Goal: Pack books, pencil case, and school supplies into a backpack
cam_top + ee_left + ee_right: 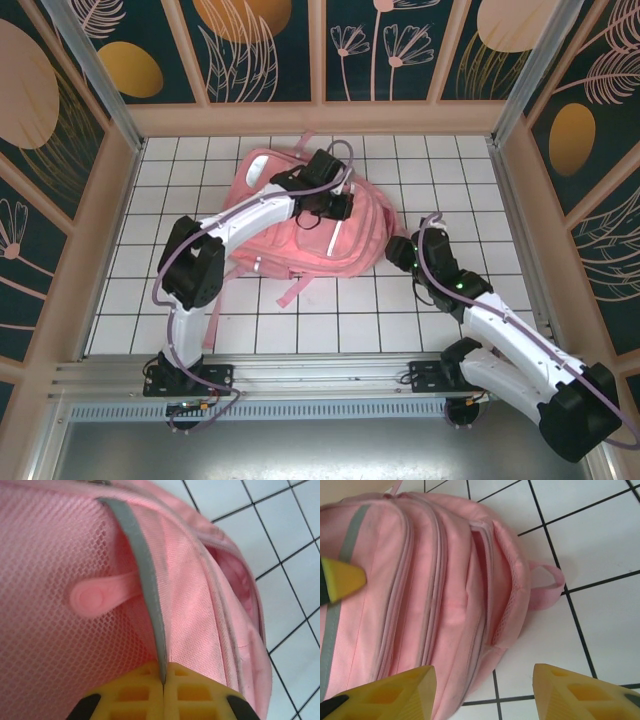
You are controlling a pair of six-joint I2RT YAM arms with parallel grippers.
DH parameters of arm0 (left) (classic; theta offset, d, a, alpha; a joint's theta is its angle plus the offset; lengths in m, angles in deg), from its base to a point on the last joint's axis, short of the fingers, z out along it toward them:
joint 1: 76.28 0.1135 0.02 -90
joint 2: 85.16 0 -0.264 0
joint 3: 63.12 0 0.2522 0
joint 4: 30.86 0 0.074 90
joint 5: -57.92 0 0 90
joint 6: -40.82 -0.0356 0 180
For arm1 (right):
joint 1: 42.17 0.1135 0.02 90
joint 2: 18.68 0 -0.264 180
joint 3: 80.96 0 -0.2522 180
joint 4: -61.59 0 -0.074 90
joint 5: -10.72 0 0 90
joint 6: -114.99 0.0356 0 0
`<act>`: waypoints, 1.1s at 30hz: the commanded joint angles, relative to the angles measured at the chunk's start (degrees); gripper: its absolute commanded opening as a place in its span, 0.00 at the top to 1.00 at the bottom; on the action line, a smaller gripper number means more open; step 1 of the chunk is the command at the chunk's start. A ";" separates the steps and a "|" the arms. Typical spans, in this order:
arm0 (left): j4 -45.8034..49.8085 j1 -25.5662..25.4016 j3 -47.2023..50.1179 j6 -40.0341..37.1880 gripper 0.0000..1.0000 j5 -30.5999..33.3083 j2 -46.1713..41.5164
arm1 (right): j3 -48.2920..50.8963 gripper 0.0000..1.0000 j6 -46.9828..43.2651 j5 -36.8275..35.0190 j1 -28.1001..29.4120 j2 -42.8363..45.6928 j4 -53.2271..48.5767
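Pink woven fabric with silvery-grey stripes: the large soft backpack (290, 235) lies flat in the middle of the white tiled table (200, 310), its carry-loop end toward my right arm. My left gripper (163, 672) is pressed onto the front panel, yellow fingers together and pinching the grey reflective stripe (145, 580), with a pink rubbery zipper pull (92, 599) just beside it. My right gripper (482, 670) hovers low at the bag's end, fingers wide apart with nothing between them, facing a compartment mouth (482, 575) that gapes part-open near the pink carry loop (547, 582). I judge this is the bag-handling step — one hand pins the fabric so the other can work the opening; whether anything is inside I cannot tell. The next move calls for the right fingers to catch that mouth's lip or slider and draw it against the left's tension. In the way are slack fabric sagging over the slot, the loop close to the jaw path, and a loose pink strap (290, 290) trailing toward the arm bases.
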 commanded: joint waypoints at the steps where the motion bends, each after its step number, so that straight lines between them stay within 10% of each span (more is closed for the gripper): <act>1: -1.57 -0.86 9.06 -4.69 1.00 -4.84 -6.56 | 0.19 0.46 -2.39 1.53 -1.68 -0.44 2.81; 7: -14.31 -0.86 29.48 -4.30 1.00 -1.80 -25.67 | -2.59 0.47 -4.61 2.36 -2.55 -4.87 6.99; 10: -20.95 -0.69 37.29 -1.67 0.45 1.70 -33.21 | -5.78 0.46 -6.11 3.26 -3.14 -8.85 8.73; 16: -25.94 -0.07 46.37 6.89 0.02 10.86 -45.48 | -12.86 0.45 -7.16 7.67 -6.54 -19.85 10.99; 26: -4.50 1.48 58.20 30.96 0.02 37.78 -70.20 | -22.47 0.43 -7.87 12.36 -8.68 -38.52 10.91; 33: -1.90 15.21 64.40 37.37 0.02 29.95 -71.40 | -25.16 0.41 -7.66 10.75 -8.14 -45.08 8.92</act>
